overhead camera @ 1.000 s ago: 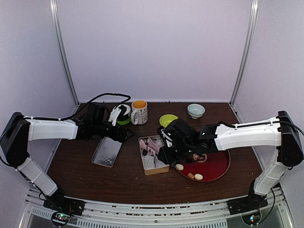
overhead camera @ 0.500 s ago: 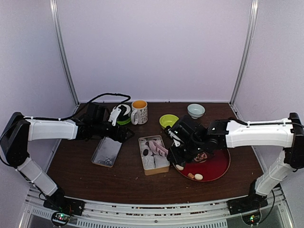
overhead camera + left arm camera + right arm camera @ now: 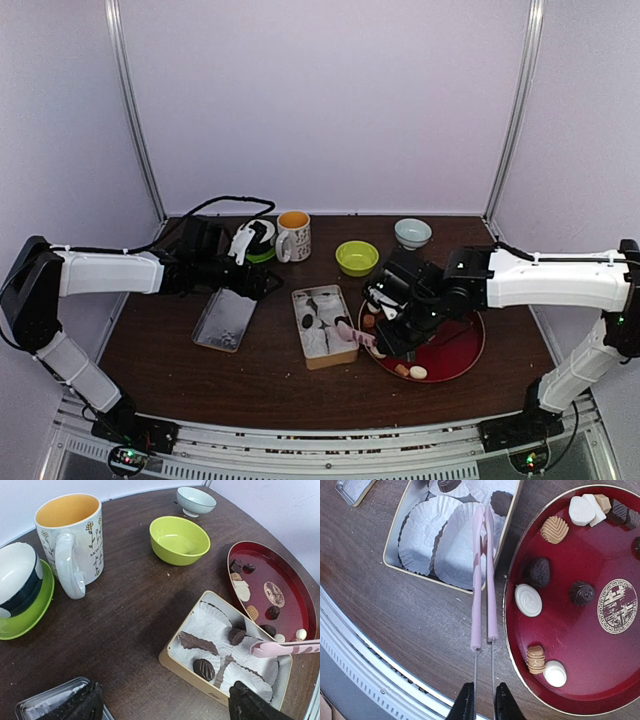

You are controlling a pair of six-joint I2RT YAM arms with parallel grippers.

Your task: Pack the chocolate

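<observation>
1. Looking down the right wrist view, I saw the right gripper (image 3: 484,700) pinched on the stems of the pink tongs (image 3: 487,580). Their tips were pressed together over the paper cups (image 3: 427,532) in the tin (image 3: 395,545), and I could see nothing between them.
2. Most of the chocolates (image 3: 538,572) lay on the red tray (image 3: 600,680). A few dark ones sat in the tin's cups.
3. The left gripper (image 3: 165,702) stood spread wide and empty, well apart from the tongs.
4. I judged the shut tips the first hazard. Lowered like that onto a piece, they would shove it across the glossy tray instead of straddling it.
5. A squeeze off-centre on a rounded sweet could make it squirt out sideways.
6. The tin's rim sat just beside the tray's rim. A low carry could clip either edge and drop the piece on the table.
7. Dragging the tips through the cups could crumple them or dislodge pieces already packed.
</observation>
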